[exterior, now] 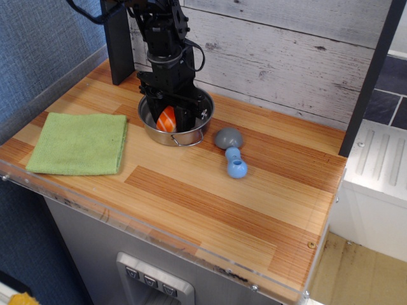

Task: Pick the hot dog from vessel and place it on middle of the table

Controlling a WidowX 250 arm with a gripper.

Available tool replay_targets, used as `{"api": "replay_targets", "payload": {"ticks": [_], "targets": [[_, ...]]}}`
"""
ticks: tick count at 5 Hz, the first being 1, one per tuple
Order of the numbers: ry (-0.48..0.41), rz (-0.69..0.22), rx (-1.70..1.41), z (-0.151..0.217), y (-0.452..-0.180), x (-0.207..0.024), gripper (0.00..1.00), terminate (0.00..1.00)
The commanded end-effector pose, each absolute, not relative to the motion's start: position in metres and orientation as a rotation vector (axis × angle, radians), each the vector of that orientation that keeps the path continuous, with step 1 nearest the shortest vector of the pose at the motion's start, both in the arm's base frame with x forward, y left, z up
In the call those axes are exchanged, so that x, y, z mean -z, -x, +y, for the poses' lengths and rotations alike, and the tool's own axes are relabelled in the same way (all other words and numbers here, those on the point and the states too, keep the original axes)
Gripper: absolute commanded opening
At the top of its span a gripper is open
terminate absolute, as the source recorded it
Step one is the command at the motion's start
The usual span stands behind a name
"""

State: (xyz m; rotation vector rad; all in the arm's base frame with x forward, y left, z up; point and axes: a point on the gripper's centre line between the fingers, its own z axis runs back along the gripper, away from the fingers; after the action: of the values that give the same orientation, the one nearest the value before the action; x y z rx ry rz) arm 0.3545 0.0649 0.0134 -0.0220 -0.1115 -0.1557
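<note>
Gripping needs confirming before any lift: pincer [168,119] reaches down inside vessel [175,122], jaws flanking hot dog [166,119], seemingly clamped on it. Lift straight, clear the rim. Nearer than vessel, bare striped surface [210,203]; green cloth [79,142] left, blue-grey toy [231,151] right; plank wall [286,51] behind.

1. Steel pot [191,130], rear centre of the wooden worktop [210,203], two wire loop handles.
2. Black gripper [168,117] lowered into the pot, fingers [182,115] closed either side of the orange-and-white hot dog [166,119].
3. Folded green cloth [79,143], left.
4. Blue-grey dumbbell toy [231,152], just right of the pot.
</note>
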Motion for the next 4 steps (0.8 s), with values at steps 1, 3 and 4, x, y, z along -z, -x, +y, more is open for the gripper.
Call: {"api": "replay_targets", "payload": {"ticks": [1, 3, 4], "targets": [[0.029, -0.168, 0.131, 0.069, -0.365, -0.053, 0.0, 0.0], [0.042, -0.216, 0.121, 0.067, -0.364, -0.094, 0.0, 0.0], [0.045, -0.262, 0.123, 0.063, -0.357, -0.122, 0.0, 0.0]]}}
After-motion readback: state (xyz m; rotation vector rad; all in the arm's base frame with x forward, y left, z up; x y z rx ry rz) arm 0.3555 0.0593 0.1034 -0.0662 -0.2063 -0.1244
